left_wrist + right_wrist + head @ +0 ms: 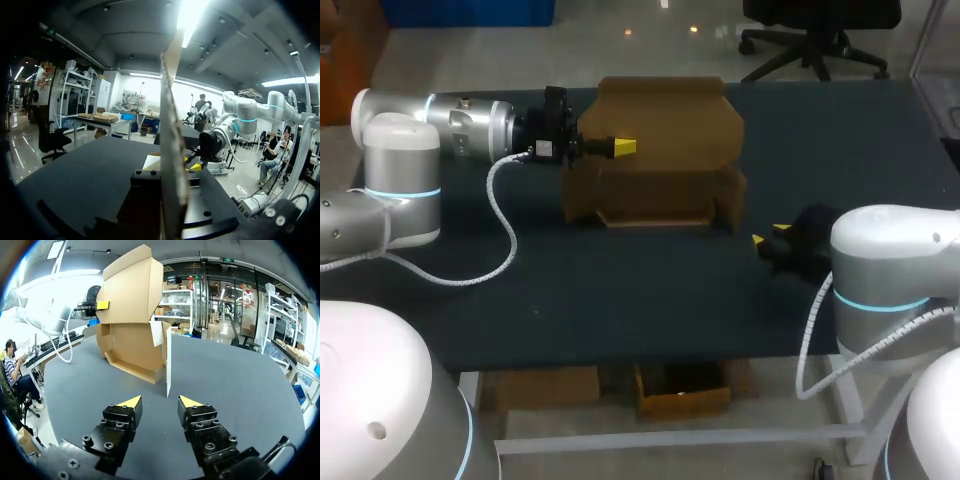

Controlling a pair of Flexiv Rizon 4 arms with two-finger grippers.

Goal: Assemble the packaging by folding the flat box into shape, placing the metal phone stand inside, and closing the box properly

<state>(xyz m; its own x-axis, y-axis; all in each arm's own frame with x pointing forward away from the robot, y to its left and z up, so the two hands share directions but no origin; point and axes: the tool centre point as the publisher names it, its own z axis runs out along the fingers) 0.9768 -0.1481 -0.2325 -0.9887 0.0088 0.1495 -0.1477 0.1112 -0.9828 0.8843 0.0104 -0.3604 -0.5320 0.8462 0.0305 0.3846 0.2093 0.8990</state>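
Observation:
The brown cardboard box (pixel 655 185) stands at the back middle of the table, its tray part open toward me and its big lid (pixel 665 120) raised. My left gripper (pixel 623 147) comes in from the left and is shut on the lid's left edge. In the left wrist view the cardboard flap (pixel 172 150) runs up edge-on between its fingers. My right gripper (pixel 767 236) hovers low just right of the box, open and holding nothing. In the right wrist view the right gripper (pixel 161 401) faces the box (pixel 130 347), a short way off. No phone stand shows.
The dark table top (pixel 620 300) stretches in front of the box. A narrow side flap (pixel 168 360) of the box stands upright nearest my right gripper. My left arm's white cable (pixel 500 225) loops down over the table's left part.

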